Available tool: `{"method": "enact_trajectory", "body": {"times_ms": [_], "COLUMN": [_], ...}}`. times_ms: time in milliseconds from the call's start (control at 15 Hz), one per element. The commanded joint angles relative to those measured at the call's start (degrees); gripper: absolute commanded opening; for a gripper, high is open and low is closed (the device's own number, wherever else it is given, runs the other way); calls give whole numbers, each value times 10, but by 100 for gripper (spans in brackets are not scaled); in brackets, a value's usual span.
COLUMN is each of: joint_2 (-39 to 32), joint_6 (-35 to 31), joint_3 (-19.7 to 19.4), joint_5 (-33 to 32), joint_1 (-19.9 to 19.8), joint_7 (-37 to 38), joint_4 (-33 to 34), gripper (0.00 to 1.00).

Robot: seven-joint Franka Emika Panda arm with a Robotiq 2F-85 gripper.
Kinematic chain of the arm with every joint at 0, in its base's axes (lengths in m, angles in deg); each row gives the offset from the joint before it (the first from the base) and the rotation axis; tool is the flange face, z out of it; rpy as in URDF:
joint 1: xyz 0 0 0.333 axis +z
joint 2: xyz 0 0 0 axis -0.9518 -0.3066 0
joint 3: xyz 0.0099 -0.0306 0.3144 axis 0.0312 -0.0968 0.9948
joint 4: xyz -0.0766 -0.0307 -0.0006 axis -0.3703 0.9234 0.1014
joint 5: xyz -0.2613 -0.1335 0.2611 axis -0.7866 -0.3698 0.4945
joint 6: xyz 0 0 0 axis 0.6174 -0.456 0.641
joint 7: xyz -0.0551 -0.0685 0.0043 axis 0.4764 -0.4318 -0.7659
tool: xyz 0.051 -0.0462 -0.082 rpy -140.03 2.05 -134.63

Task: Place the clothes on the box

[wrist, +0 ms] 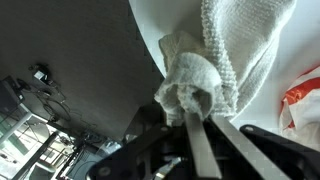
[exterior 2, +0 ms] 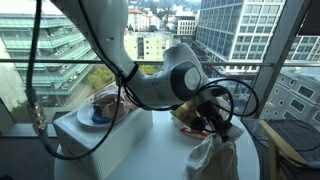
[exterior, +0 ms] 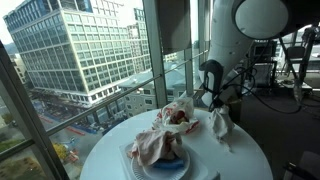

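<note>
My gripper (exterior: 212,104) is shut on a white knitted cloth (exterior: 219,125) and holds it just over the right side of the round white table (exterior: 245,160). In the wrist view the two fingers (wrist: 196,118) pinch a bunched end of the cloth (wrist: 235,45), and the rest hangs away from them. In an exterior view the cloth (exterior 2: 205,155) droops below the gripper (exterior 2: 218,126). A pinkish cloth lies on a white plate (exterior: 165,168) to the left of the gripper.
Large windows stand just behind the table (exterior 2: 150,155). A white box (exterior 2: 75,135) with a white plate (exterior 2: 95,117) on top sits at the table's left side in an exterior view. A red and white item (wrist: 305,100) lies next to the held cloth. Cables (exterior: 265,85) hang behind the arm.
</note>
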Motion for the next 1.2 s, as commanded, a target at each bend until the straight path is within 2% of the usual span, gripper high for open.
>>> {"method": "enact_trajectory", "body": {"times_ms": [0,667,1133], "joint_2": [-73,-176,-238], "joint_6": [32,92,149], "joint_3": [7,108,167], "joint_5": [-10,-21,-43], "joint_1": [-39,-226,-304], "joint_7": [33,31,33], "joint_4": [101,360,526], "gripper": [2,2,2]}}
